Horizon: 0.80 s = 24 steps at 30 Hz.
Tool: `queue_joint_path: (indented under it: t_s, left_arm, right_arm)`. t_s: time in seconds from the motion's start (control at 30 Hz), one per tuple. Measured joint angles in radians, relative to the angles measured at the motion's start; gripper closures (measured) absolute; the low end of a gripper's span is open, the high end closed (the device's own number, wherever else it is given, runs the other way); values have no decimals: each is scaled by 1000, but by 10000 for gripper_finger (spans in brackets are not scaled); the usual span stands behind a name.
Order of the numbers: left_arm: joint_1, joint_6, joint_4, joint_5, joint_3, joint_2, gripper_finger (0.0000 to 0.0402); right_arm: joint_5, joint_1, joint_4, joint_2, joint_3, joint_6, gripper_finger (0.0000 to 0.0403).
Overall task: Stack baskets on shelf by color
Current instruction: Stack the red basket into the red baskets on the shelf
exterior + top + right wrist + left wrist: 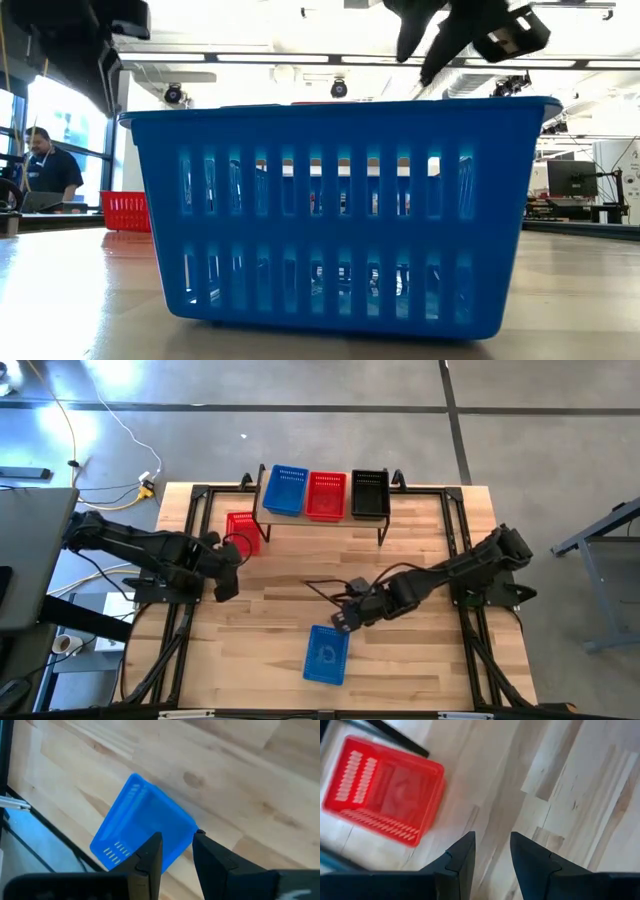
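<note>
Sitting side by side on the small raised light-wood shelf (300,520) at the table's far edge are a blue plastic mesh basket (287,490), a red one (326,495) and a black one (370,494), contents unclear. Another red mesh basket (242,531) rests left of the shelf; another blue one (326,654), empty, lies near centre. Right gripper (343,622) hovers over it, fingers parted, grasping nothing. Left gripper (227,567) likewise released, beside the red basket. No readable writing.
</note>
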Motion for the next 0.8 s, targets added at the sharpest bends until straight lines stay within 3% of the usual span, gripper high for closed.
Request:
queue_joint_path:
  t_s: [0.4,0.67,0.8]
  left_arm:
    - [145,294,120,49,-116,-15,287]
    - [271,338,139,61,-121,-14,287]
    - [337,415,177,110,-121,3,287]
  right_arm:
    - [-28,-108,1,-2,1,-138,308]
    - [-44,-157,-1,-6,1,-163,308]
    - [-3,-168,4,-26,1,-183,308]
